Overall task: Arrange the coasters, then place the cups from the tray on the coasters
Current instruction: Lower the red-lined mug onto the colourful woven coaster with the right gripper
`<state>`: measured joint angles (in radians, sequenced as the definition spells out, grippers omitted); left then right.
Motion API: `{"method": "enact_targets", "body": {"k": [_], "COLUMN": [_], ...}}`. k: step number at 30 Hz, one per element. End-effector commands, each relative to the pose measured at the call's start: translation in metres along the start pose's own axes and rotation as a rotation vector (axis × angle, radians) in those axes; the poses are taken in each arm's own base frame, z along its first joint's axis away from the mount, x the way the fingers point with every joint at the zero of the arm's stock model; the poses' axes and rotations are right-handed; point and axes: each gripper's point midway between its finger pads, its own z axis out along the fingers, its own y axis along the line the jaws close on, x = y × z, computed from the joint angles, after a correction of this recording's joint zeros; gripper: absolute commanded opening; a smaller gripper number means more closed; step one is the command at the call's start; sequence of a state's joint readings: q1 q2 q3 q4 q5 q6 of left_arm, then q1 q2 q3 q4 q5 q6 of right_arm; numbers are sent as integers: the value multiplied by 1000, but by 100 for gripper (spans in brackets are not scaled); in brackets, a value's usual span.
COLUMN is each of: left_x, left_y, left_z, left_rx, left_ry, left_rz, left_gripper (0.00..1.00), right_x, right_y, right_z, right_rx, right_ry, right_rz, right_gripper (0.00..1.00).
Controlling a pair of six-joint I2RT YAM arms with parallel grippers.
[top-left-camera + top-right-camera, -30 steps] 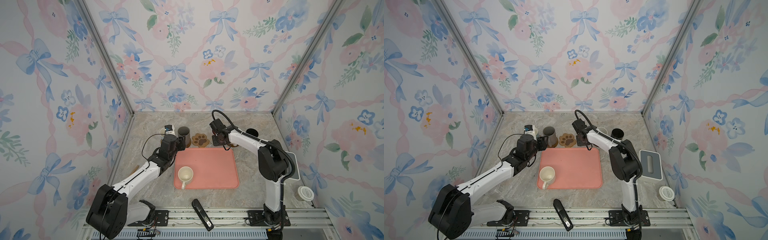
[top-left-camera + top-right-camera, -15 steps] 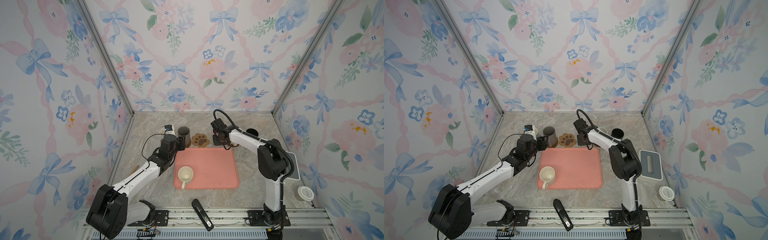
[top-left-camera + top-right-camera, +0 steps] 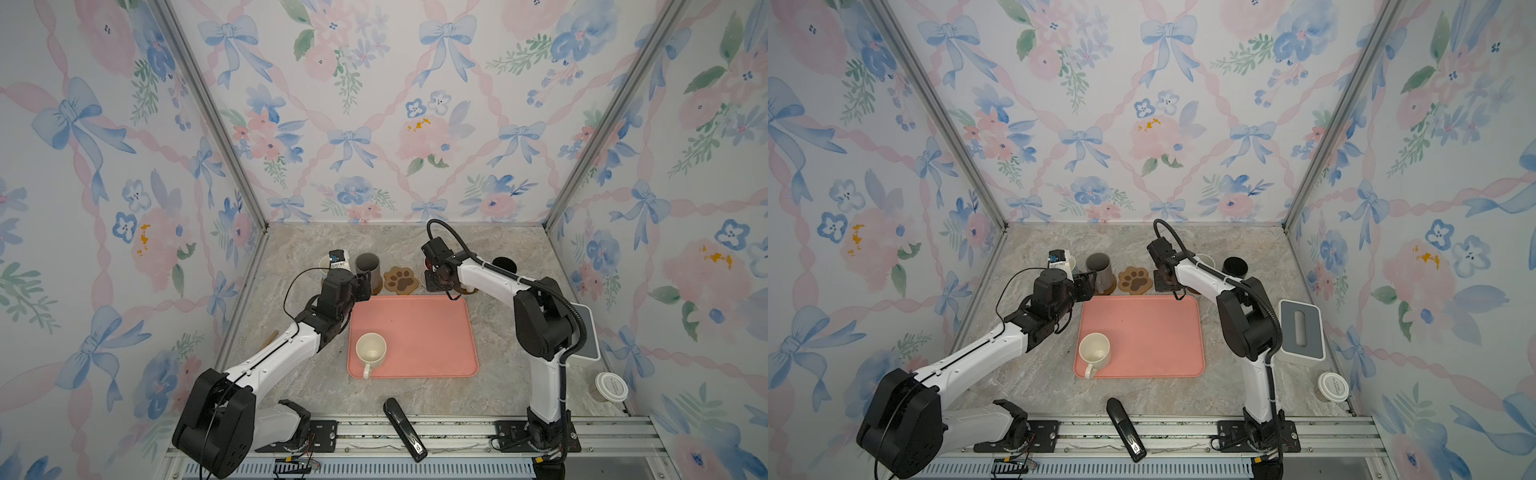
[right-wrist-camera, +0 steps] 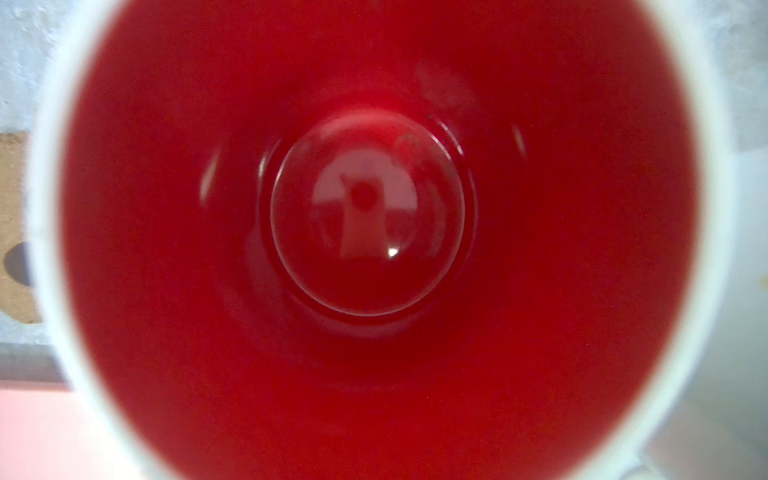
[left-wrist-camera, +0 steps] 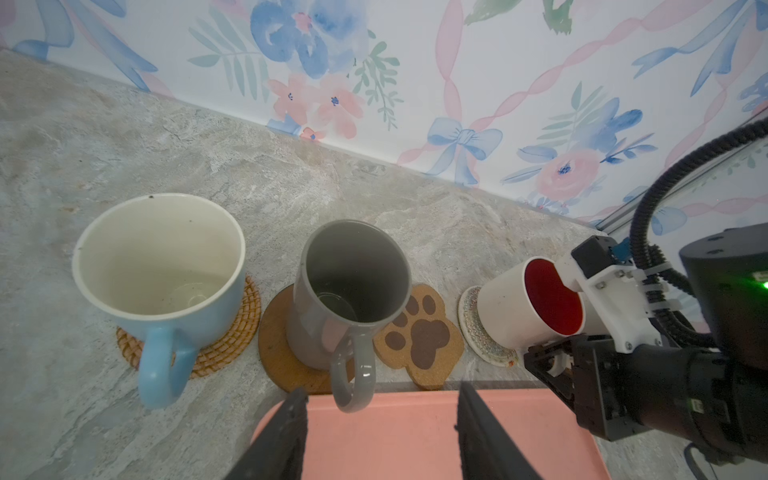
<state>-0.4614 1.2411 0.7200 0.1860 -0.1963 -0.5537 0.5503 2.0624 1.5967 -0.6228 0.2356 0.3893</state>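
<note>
My right gripper (image 5: 555, 365) is shut on the handle of the white cup with red inside (image 5: 528, 307), which sits on the cream crochet coaster (image 5: 478, 336). The cup's red inside (image 4: 365, 216) fills the right wrist view. My left gripper (image 5: 380, 415) hangs open and empty over the far left corner of the pink tray (image 3: 432, 332), just short of the grey cup's handle (image 5: 353, 374). The grey cup (image 3: 367, 266) stands on a brown round coaster (image 5: 278, 345), the light blue cup (image 5: 162, 266) on the rattan one (image 5: 232, 336). The paw-print coaster (image 3: 401, 280) is bare. A cream cup (image 3: 371, 351) stands on the tray.
A black cup (image 3: 1234, 266) and a speckled white cup (image 3: 1204, 259) stand behind the right arm. A black stapler (image 3: 405, 428) lies at the front edge. A grey-white box (image 3: 1301, 328) and a lidded paper cup (image 3: 611, 386) are at the right wall.
The right gripper with the white cup has barely shifted over the crochet coaster. The left arm has held still.
</note>
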Motion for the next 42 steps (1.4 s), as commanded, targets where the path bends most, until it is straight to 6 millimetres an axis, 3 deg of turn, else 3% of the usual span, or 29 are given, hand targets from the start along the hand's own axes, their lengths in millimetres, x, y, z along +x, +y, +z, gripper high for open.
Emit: {"method": "enact_targets", "body": {"k": [1, 34, 42], "left_x": [0, -1, 0], "left_y": [1, 1, 2], "left_z": [3, 2, 2], "left_rx": [0, -1, -5], "left_ry": [2, 0, 1], "left_rz": [-14, -14, -13], "left_gripper": [54, 54, 54], "right_x": [-13, -2, 0], "right_y": [-1, -2, -1], "right_z": [2, 11, 12], "right_rx": [-6, -17, -26], "right_ry": [-46, -14, -9], "right_rz": [39, 59, 61], "right_gripper": [0, 0, 19]}}
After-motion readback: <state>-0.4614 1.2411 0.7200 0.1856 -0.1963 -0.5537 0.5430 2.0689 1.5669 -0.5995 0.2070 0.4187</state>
